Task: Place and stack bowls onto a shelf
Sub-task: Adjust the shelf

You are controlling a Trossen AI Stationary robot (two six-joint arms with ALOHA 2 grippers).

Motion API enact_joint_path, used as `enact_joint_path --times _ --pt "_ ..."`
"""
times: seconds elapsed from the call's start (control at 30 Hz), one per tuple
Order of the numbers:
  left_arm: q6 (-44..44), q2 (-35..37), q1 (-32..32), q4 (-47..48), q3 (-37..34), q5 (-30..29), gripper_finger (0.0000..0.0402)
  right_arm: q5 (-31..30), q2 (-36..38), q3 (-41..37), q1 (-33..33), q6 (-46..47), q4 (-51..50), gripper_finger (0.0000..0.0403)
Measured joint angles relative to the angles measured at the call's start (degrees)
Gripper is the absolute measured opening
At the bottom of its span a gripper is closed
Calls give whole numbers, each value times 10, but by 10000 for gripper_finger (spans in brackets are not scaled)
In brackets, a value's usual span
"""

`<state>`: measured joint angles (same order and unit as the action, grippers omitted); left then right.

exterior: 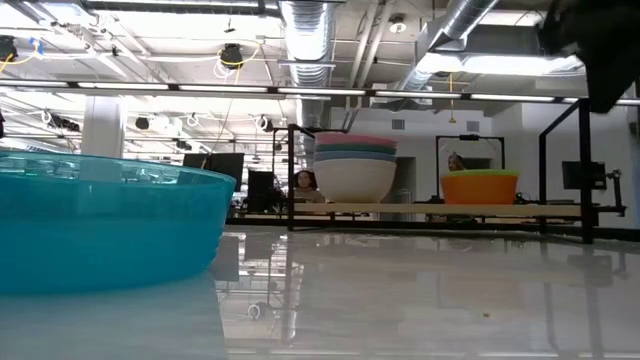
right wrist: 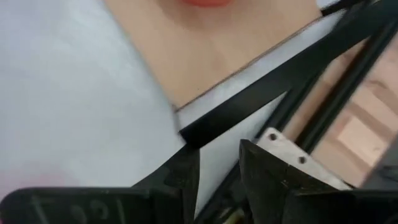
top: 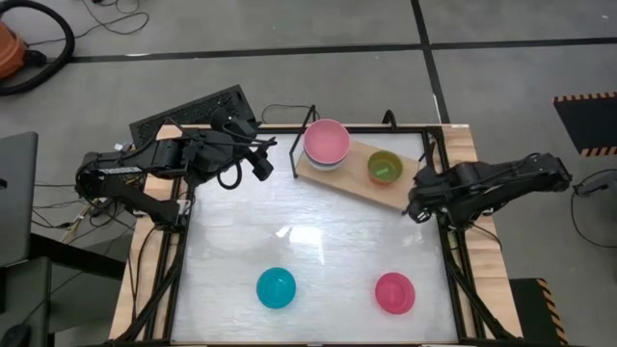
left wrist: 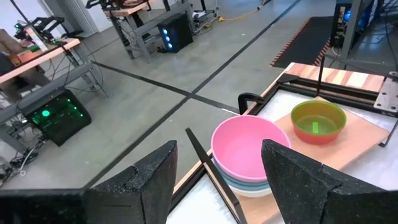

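The light-wood shelf (top: 362, 178) stands at the table's far side. On its left end is a stack of bowls (top: 326, 143), pink on top, teal under it and white at the bottom (exterior: 355, 168). Beside it a lime green bowl sits inside an orange-red bowl (top: 384, 167). A bright blue bowl (top: 276, 288) and a pink bowl (top: 394, 292) stand on the tabletop near the front. My left gripper (top: 261, 164) is open and empty, just left of the stack (left wrist: 245, 146). My right gripper (top: 415, 207) hangs by the shelf's right end, its fingers (right wrist: 267, 171) narrowly apart and empty.
Black wire legs and posts (top: 310, 116) rise at the shelf's ends. The table's wooden frame (top: 461, 135) runs close beside my right gripper. The white tabletop (top: 318, 241) lies between the shelf and the two front bowls. The blue bowl fills the low view's left (exterior: 100, 230).
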<state>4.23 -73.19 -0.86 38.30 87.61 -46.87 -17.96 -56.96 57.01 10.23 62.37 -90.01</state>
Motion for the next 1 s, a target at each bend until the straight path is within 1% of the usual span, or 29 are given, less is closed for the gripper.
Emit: enact_joint_path --times 0.13,0.23,0.33,0.4,0.47,0.53,0.6,0.8,0.87,1.0 --pt "-6 0 0 0 0 0 222 12 1 49 8 14 2 138" --pt "-6 0 0 0 0 0 222 51 1 84 11 18 9 138" --pt "-6 0 0 0 0 0 222 105 1 102 22 19 58 138" --pt "-6 0 0 0 0 0 222 118 1 103 37 17 109 138" --pt "-6 0 0 0 0 0 222 108 -4 103 56 18 150 138" --pt "-6 0 0 0 0 0 222 88 -21 101 69 18 160 137" --pt "-6 0 0 0 0 0 222 76 -45 97 70 17 134 134" --pt "-21 0 0 0 0 0 222 74 -112 92 45 12 16 121" --pt "-20 0 0 0 0 0 222 65 -127 92 37 1 2 119" --pt "-20 0 0 0 0 0 222 23 -137 92 22 -11 2 118"
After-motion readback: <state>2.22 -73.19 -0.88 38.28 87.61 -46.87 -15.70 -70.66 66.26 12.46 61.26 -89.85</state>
